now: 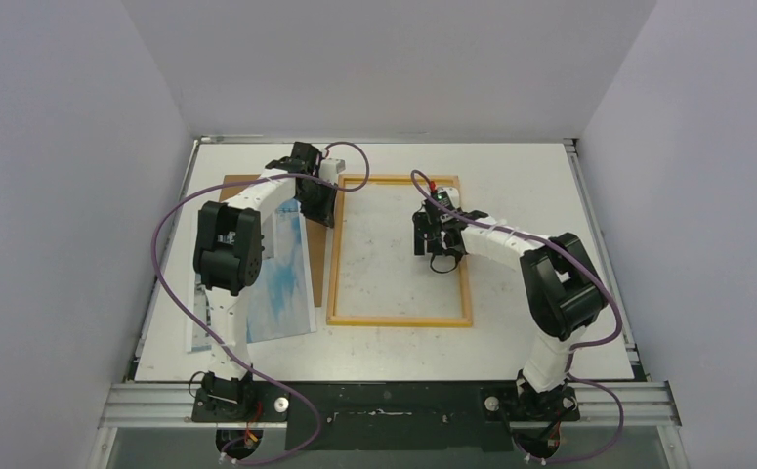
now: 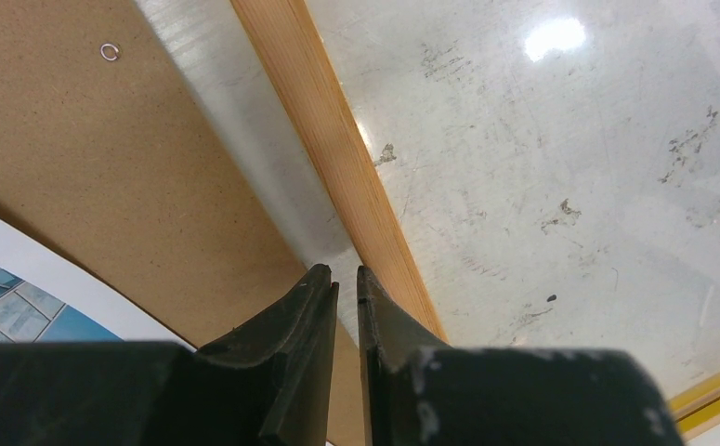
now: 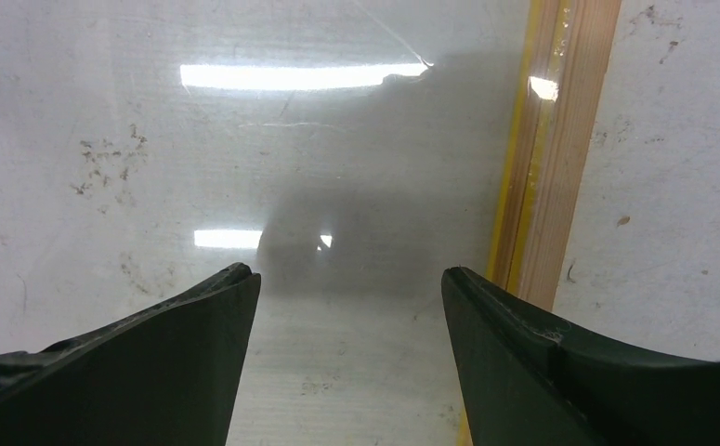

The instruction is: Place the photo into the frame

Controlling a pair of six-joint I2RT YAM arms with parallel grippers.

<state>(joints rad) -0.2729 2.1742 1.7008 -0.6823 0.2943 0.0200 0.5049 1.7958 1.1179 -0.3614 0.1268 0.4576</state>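
Top external: frame (image 1: 399,319) lies flat mid-worktop (image 1: 550,195), pale wood side up; photo (image 1: 281,283) lies picture-up just left of it, partly over a brown board (image 2: 105,158), under the L arm. L pincer (image 2: 345,274) almost pressed together w/ nothing seen btwn its tips, near frame's far-left corner. R pincer (image 3: 351,279) spread wide, empty, over frame's inside just beside its right rail.
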